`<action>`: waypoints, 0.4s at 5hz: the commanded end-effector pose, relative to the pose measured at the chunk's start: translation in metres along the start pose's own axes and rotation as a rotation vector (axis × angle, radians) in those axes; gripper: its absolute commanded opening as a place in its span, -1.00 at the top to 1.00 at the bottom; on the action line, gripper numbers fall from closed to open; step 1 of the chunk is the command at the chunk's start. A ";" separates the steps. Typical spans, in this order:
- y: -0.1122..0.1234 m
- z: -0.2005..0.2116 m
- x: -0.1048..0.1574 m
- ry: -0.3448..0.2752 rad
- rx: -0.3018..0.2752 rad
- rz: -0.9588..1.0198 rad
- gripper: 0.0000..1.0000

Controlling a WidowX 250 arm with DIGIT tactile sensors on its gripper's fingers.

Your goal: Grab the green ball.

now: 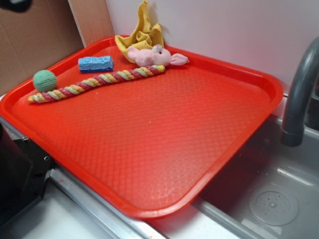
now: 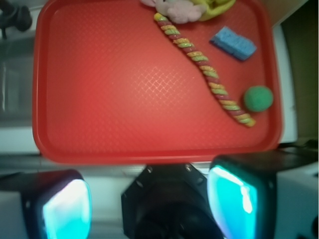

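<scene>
Green ball (image 1: 45, 80) sits on the red tray (image 1: 164, 149), in the corner nearest the cardboard wall in the exterior view, touching or just beside the tail end of the braided rope toy (image 1: 97, 82). Blue sponge (image 1: 95, 63) lies near it on the far side of the rope, apart from the ball. Pink plush toy (image 1: 152, 56) and yellow cloth (image 1: 140, 32) are bunched at the back rim, well apart from the ball. All objects crowd one edge; the rest of the tray is bare. Tray rests partly on the counter (image 1: 60, 219) and partly over the sink (image 1: 271, 194), faucet (image 1: 299, 94) beside it.

End effector (image 2: 149, 204) shows clearly only in the wrist view: two fingers (image 2: 67, 211) spread wide at the bottom of frame, nothing between them, so open and empty. It hangs high, outside the near tray rim, looking down over the whole tray. Reads as a start or survey pose, grasp not yet begun.

Ball (image 2: 258, 98) relative to end effector: well apart, ahead and off to the right side of the wrist frame, near the right rim. Judgement: next move calls for travel forward and toward that side, then descent. Risk: rope end right next to the ball, a finger could land on it; tray rim close on the other side, little room. Ball is round and fuzzy, could roll if nudged.
</scene>
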State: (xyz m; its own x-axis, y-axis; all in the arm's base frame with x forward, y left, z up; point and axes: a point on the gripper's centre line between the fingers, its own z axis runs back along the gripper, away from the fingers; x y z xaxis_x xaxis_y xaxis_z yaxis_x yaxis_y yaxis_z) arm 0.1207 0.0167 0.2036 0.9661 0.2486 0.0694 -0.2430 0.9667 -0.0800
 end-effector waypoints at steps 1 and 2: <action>0.057 -0.047 0.005 -0.151 0.027 0.470 -1.00; 0.082 -0.070 0.001 -0.138 0.063 0.720 -1.00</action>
State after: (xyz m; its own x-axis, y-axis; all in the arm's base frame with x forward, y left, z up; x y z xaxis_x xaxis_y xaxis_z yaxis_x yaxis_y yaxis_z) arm 0.1132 0.0888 0.1222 0.5684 0.8140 0.1197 -0.8105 0.5790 -0.0891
